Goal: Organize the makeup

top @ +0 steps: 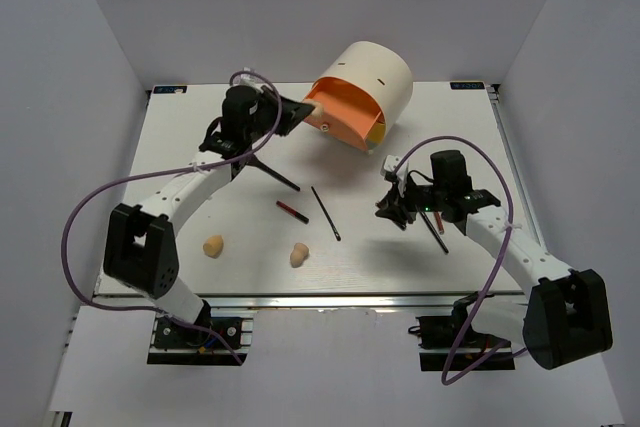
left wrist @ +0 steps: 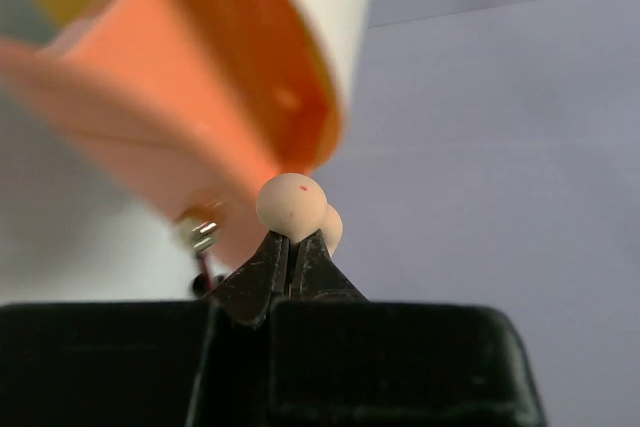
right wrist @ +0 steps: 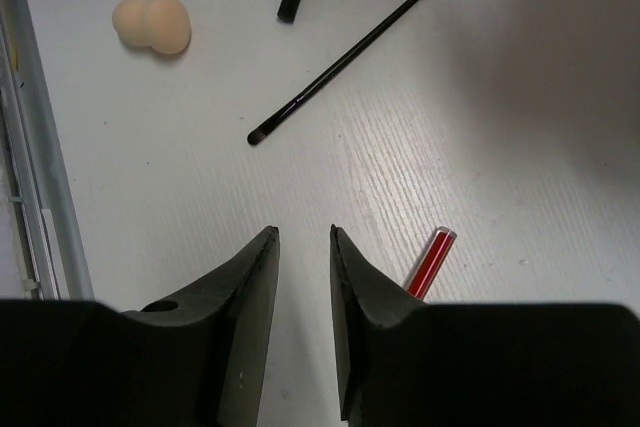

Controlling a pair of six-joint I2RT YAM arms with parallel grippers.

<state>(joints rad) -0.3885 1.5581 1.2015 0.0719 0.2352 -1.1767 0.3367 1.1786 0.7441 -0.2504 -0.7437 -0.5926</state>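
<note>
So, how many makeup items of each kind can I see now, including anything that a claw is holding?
Beige sponges: 3, one held in the left claw
Black brushes: 3, one partly under the left arm
Red-and-black sticks: 2
Total: 8

The cream case (top: pixel 375 82) blocks the far middle; bare table (right wrist: pixel 400 167) lies between thin black brush (right wrist: pixel 338 65) and red stick (right wrist: pixel 430 262).
</note>
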